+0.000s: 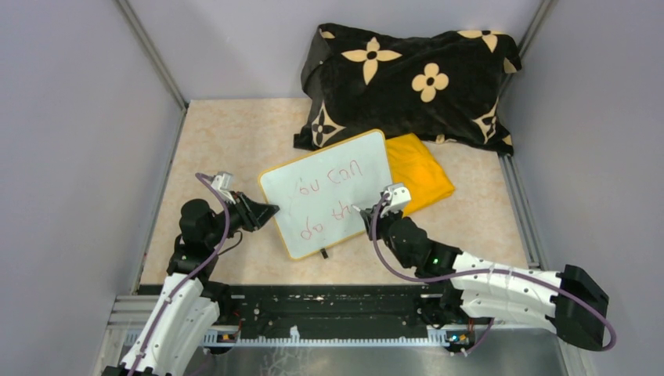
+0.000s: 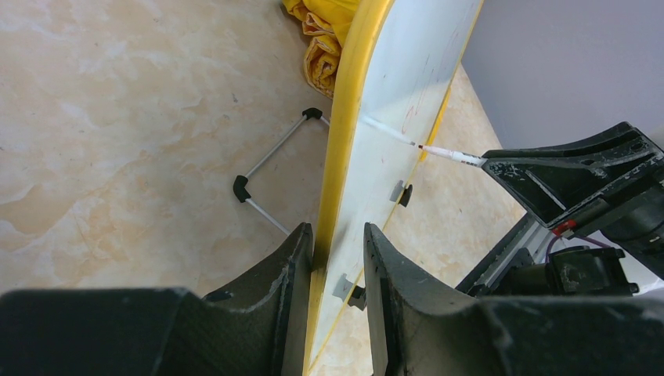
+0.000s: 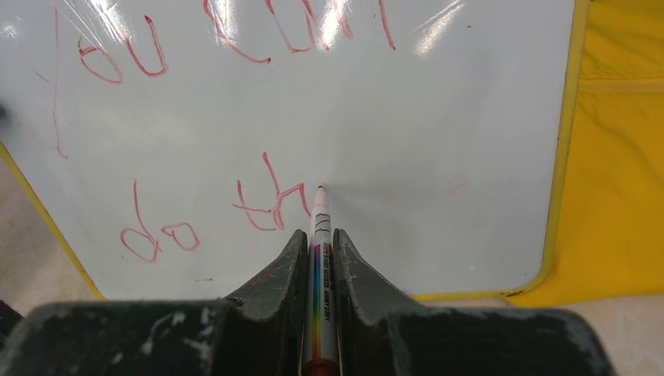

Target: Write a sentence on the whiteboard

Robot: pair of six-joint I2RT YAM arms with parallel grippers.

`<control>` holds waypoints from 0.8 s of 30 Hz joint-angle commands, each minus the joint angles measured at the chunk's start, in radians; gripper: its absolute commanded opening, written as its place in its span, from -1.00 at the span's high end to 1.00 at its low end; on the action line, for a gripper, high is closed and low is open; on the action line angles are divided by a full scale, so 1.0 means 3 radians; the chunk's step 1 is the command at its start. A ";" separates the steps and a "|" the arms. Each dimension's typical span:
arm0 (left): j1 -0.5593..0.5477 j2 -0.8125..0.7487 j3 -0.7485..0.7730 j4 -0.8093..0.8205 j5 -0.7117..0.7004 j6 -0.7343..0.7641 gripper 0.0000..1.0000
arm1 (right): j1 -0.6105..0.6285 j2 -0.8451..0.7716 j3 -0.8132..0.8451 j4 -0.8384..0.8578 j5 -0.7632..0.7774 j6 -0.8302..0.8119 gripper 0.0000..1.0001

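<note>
The whiteboard, white with a thin yellow rim, sits mid-desk overlapping a yellow cloth. The sentence reads "you can / do th" in red. The left jaws clamp its left edge. The right jaws, narrow, grip a marker whose tip touches the board beside the "h".

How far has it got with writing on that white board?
Done: the board carries red writing, a top line reading roughly "You can" and below it "do th". In hand: the right pincer is shut on a marker whose tip touches the board just after "th", while the left pincer clamps the board's edge. Left: the last word looks unfinished, so probably a few more letters.
</note>
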 commanded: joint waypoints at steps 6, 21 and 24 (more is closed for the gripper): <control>-0.0001 -0.0035 -0.0025 0.0136 0.0081 -0.0020 0.28 | -0.0037 0.0091 0.0121 0.0283 0.0052 -0.0038 1.00; -0.0001 -0.0041 -0.0029 0.0131 0.0073 -0.0021 0.28 | -0.0037 0.0007 -0.0011 0.0064 0.0049 0.0098 1.00; 0.0000 -0.0036 -0.0028 0.0136 0.0073 -0.0021 0.28 | -0.0037 -0.0038 -0.0046 0.0009 0.0038 0.0120 1.00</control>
